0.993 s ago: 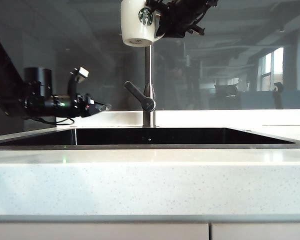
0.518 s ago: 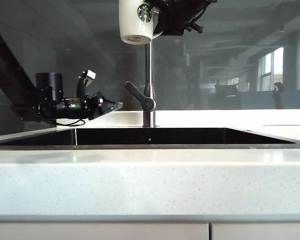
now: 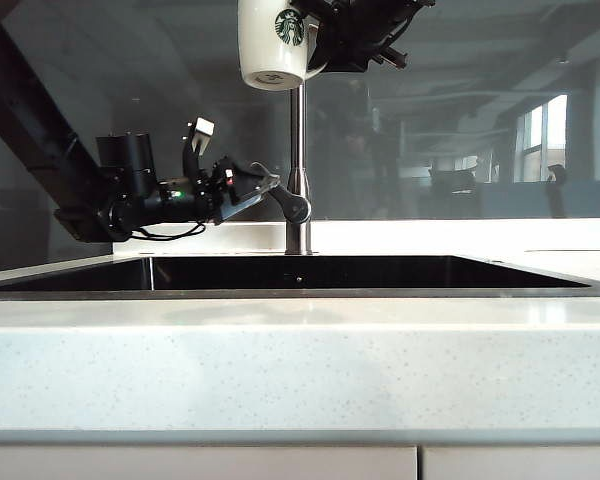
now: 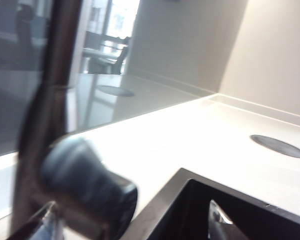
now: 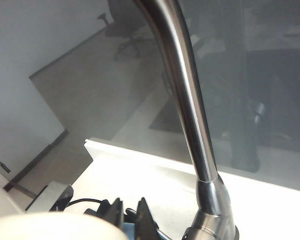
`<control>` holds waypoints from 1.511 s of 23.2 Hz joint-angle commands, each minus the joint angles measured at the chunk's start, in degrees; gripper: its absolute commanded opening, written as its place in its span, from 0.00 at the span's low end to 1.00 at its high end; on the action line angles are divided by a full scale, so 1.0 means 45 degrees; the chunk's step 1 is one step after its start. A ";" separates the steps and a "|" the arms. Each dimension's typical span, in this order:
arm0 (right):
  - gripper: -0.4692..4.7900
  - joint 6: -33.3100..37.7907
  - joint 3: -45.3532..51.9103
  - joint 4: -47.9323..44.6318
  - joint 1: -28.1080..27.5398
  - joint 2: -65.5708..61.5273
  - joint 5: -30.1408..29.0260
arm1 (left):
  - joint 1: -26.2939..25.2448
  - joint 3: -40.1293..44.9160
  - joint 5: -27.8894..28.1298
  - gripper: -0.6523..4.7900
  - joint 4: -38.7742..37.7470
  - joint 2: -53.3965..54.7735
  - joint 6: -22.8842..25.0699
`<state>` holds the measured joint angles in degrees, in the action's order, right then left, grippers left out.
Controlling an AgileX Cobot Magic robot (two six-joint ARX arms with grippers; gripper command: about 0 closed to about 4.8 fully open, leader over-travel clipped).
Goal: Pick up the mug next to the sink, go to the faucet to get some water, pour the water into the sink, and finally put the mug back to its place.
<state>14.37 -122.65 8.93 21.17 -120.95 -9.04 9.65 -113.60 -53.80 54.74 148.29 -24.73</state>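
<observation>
Left gripper arrives at the faucet lever, mug waiting above

Beyond the sink (image 3: pixel 280 272) rim, the left gripper (image 3: pixel 263 187) has swung in from the left with its jaws spread wide since a second ago; its tips now flank the lever (image 3: pixel 283 196) (contact is hard to judge in the blurred wrist view), likely to turn on water. Higher and nearer the camera, the right gripper (image 3: pixel 320 40) reaches in level from the right, clamped on the mug (image 3: pixel 272 42) by the handle side, upright beside the faucet (image 3: pixel 297 150) top.

exterior: low, front-on across sink (image 3: pixel 300 272) | wrists: close on faucet (image 5: pixel 190 115); shared
</observation>
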 commanded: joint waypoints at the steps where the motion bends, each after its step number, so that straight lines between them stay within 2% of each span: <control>1: 0.07 0.0223 -0.0199 -0.0763 0.0024 0.0272 -0.0063 | 0.0053 -0.0078 0.0044 0.82 0.0529 -0.0039 -0.0282; 8: 0.07 0.0170 -0.0199 -0.0797 0.0019 0.0272 -0.0058 | 0.0083 -0.0078 0.0000 0.80 0.1574 -0.0044 -0.0758; 15: 0.07 0.0170 -0.0199 -0.0801 0.0019 0.0277 -0.0058 | 0.0078 -0.0078 -0.0170 0.80 0.2739 -0.0044 -0.2093; 20: 0.07 0.0136 -0.0199 -0.0801 0.0019 0.0272 -0.0058 | 0.0000 -0.0078 -0.0996 0.79 0.3381 -0.0053 -0.2992; 27: 0.07 0.0136 -0.0233 -0.0801 0.0015 0.0272 -0.0015 | 0.0000 -0.0078 -0.1773 0.79 0.3395 -0.0053 -0.3327; 35: 0.07 0.0136 -0.0257 -0.0801 0.0010 0.0272 -0.0010 | 0.0000 -0.0092 -0.1870 0.78 0.3682 -0.0053 -0.3677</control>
<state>14.15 -123.02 8.91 21.12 -120.95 -9.02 9.08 -113.62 -59.86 68.44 148.40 -40.82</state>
